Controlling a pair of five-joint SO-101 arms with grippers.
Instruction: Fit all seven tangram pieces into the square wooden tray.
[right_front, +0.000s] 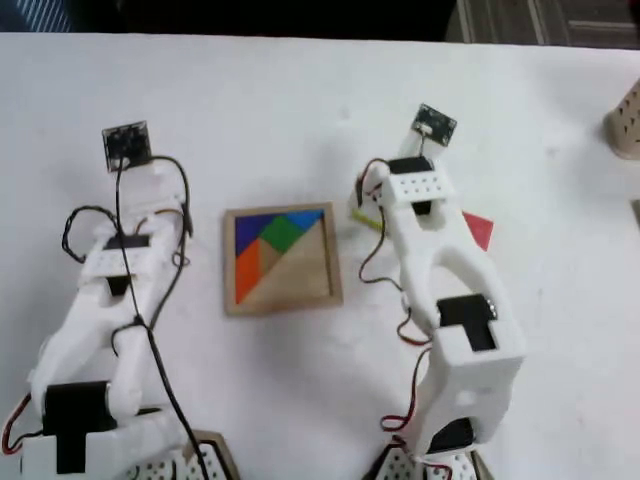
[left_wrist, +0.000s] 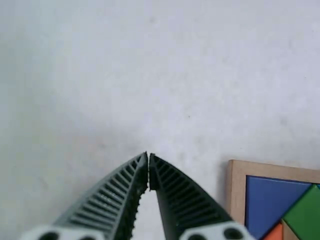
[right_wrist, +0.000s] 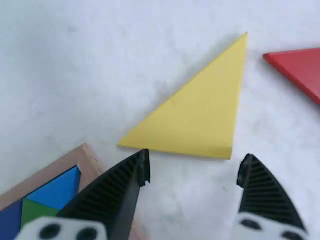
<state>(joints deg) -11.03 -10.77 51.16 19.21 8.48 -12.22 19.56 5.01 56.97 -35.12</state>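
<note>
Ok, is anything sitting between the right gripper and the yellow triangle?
Nothing visible. The right gripper is open just short of the yellow triangle, with only bare table between. The red piece lies off to one side, the tray to the other.

Nothing here can be read: no text, number, label or sign. The wooden tray (right_front: 285, 305) and the coloured pieces in it have plain faces, as do the yellow triangle (right_wrist: 197, 122) and the red piece (right_wrist: 300, 70) on the worktop. Any print on the small dark boards (right_front: 127, 145) on the arms is too small to tell.
</note>
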